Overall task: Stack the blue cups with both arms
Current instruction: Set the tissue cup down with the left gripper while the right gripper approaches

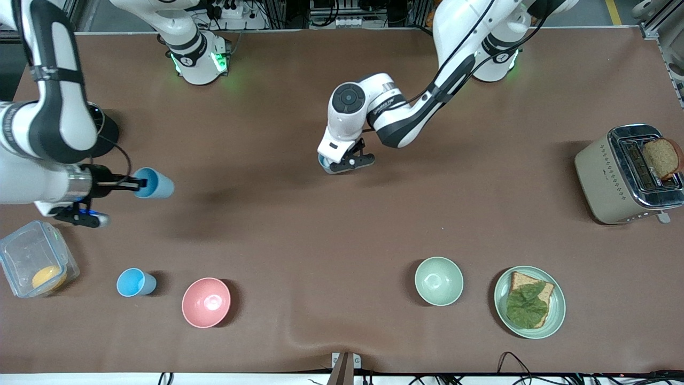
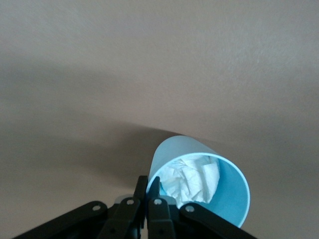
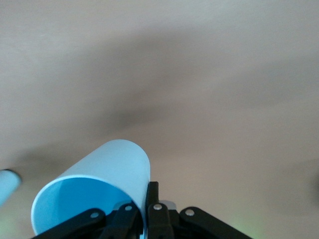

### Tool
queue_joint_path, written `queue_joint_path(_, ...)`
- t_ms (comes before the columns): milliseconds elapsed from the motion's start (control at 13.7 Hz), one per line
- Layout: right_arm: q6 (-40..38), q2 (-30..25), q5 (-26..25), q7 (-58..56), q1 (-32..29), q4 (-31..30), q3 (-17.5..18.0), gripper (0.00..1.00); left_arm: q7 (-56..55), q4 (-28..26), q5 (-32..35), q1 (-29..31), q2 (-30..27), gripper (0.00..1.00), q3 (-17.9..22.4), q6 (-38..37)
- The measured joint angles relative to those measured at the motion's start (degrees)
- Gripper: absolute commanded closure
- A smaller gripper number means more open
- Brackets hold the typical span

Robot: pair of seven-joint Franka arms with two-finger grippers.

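My right gripper (image 1: 134,183) is shut on the rim of a bright sky blue cup (image 1: 155,183) and holds it on its side above the table at the right arm's end. In the right wrist view the gripper (image 3: 148,191) pinches the cup's wall (image 3: 99,174). My left gripper (image 1: 346,160) is shut on the rim of a duller blue cup (image 1: 324,160), mostly hidden under the hand, low over the table's middle. In the left wrist view the gripper (image 2: 149,182) pinches this cup (image 2: 229,189), which has crumpled white paper (image 2: 192,179) inside. A third blue cup (image 1: 135,282) stands beside the pink bowl.
A pink bowl (image 1: 206,302) and a pale green bowl (image 1: 438,280) stand near the front camera. A plate (image 1: 556,315) with bread and lettuce is beside the green bowl. A toaster (image 1: 604,176) with bread stands at the left arm's end. A clear container (image 1: 21,251) is at the right arm's end.
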Motion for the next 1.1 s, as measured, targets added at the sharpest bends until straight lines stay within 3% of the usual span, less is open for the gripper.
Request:
queue_joint_path(73,-0.01,-0.37,0.03,3.39,0.20,0.00,2.33,1.00,-0.46,0.24,0.02,-0.05,-0.03,0.56,-0.05,0.16)
queue_joint_path(146,-0.06,-0.90,0.04,6.54,0.37,-0.03,4.66,1.00,-0.74,0.47,0.05,-0.05,-0.02,0.01,-0.01,0.45)
queue_joint_path(439,0.48,-4.35,0.04,13.85,0.69,-2.61,11.34,1.00,-4.40,2.11,0.06,1.79,-2.12,0.00,0.24,1.03)
queue_joint_path(585,3.14,-6.26,0.05,16.86,0.64,-5.73,14.09,1.00,-7.75,2.57,0.06,2.89,-5.58,0.00,0.23,0.23)
queue_joint_path(805,10.26,-7.48,0.06,26.30,0.71,-10.27,21.93,1.00,-10.06,2.80,0.19,5.36,-13.32,0.00,0.42,-5.07)
queue_joint_path(1098,18.79,-7.42,0.07,38.79,1.05,-13.47,32.01,1.00,-4.06,2.67,0.75,15.79,-21.56,0.00,0.80,-9.22)
